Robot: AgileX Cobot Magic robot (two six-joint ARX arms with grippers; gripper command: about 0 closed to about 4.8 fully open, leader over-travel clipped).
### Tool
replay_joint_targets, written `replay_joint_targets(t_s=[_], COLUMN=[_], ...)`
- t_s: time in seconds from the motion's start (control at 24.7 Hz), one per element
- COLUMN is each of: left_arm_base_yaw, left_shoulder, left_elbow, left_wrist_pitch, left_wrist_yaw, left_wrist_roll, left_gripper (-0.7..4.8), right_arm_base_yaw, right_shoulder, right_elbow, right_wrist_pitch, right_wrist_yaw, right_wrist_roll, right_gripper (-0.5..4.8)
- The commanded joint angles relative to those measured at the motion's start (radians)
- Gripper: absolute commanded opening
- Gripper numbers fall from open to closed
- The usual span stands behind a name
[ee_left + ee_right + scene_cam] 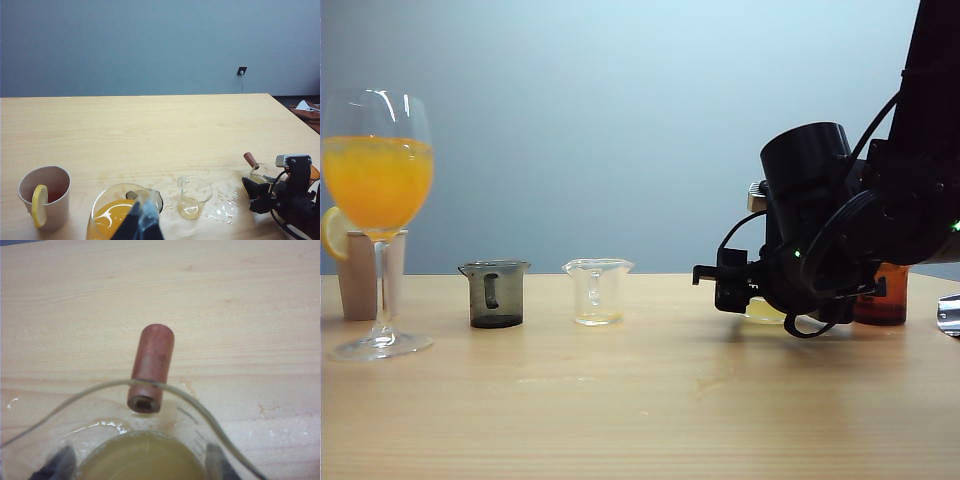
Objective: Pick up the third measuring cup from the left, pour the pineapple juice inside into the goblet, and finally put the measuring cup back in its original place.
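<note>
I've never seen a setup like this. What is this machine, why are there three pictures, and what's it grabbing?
It is a robot with two arms, each ending in a two-fingered tool. One picture comes from a camera facing the table. The other two come from cameras on the wrists. On the table stand a goblet of orange drink, a paper cup with lemon, a grey cup, a clear cup and an amber cup. The right tool has a finger on each side of the third measuring cup, which holds pale pineapple juice. Whether it grips yet is unclear. The left tool hovers by the goblet.
</note>
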Motion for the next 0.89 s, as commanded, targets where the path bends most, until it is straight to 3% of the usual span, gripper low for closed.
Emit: replay_joint_targets(t_s=[0.04, 0.32, 0.57, 0.73, 0.89], left_arm_base_yaw=[-0.001, -0.001, -0.001, -0.001, -0.001], left_shoulder=[-0.001, -0.001, -0.001, -0.001, -0.001], left_elbow=[0.006, 0.006, 0.006, 0.006, 0.006], left_wrist_pitch=[0.006, 0.006, 0.007, 0.008, 0.011], left_wrist_yaw=[0.005, 0.005, 0.005, 0.005, 0.005], left_wrist_roll=[0.001, 0.001, 0.001, 0.001, 0.001], left_gripper=[-0.05, -0.05, -0.05, -0.05, -0.05], right_arm_base_yaw=[0.002, 0.003, 0.003, 0.003, 0.025], right_shoulder=[-0.023, -0.137, -0.302, -0.405, -0.449], right_elbow=[0.003, 0.003, 0.005, 0.046, 0.191], right_wrist_pitch=[0.010, -0.005, -0.084, -0.242, -0.452], right_wrist_yaw=[-0.035, -0.096, -0.242, -0.365, -0.455], right_wrist_roll=[0.005, 0.004, -0.019, -0.018, -0.018], right_gripper=[0.44, 0.44, 0.44, 0.44, 0.44])
